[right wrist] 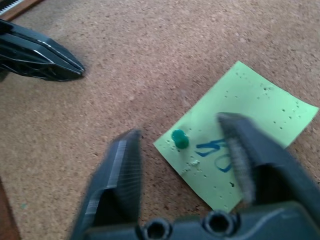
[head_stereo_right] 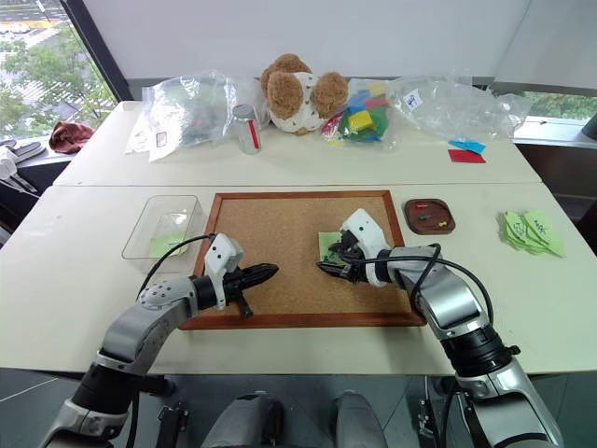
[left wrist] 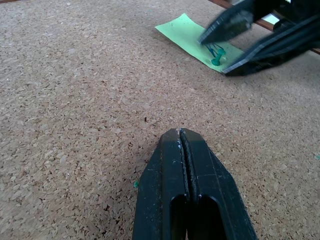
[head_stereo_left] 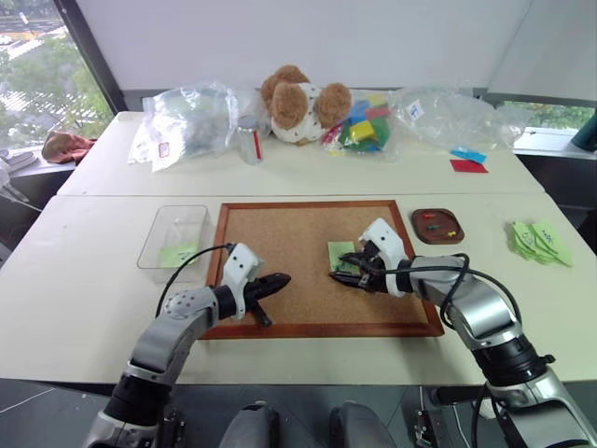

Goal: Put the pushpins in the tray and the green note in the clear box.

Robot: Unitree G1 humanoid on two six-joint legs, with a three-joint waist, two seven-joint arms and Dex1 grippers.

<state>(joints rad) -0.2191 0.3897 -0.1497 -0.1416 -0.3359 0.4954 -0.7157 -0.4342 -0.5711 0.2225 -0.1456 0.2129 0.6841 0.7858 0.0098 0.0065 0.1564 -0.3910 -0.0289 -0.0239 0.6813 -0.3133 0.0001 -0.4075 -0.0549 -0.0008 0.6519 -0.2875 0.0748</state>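
The green note (right wrist: 250,110) with blue scribbles lies on the corkboard (head_stereo_left: 280,233), held down by a small green pushpin (right wrist: 180,139) near one edge. My right gripper (right wrist: 177,126) hovers low over it, open, one finger on each side of the pin and not touching it. The left gripper (left wrist: 180,137) is shut and empty over the board's front left part, pointing toward the note (left wrist: 185,32). The small dark reddish tray (head_stereo_left: 417,229) sits just right of the board with a few coloured pins in it. The clear box (head_stereo_left: 159,224) stands left of the board, a green slip inside.
A pile of green slips (head_stereo_left: 539,241) lies at the right. Along the far side of the table are a plush toy (head_stereo_left: 303,103), crinkled plastic bags (head_stereo_left: 187,117), a small bottle (head_stereo_left: 248,140) and coloured blocks (head_stereo_left: 359,126).
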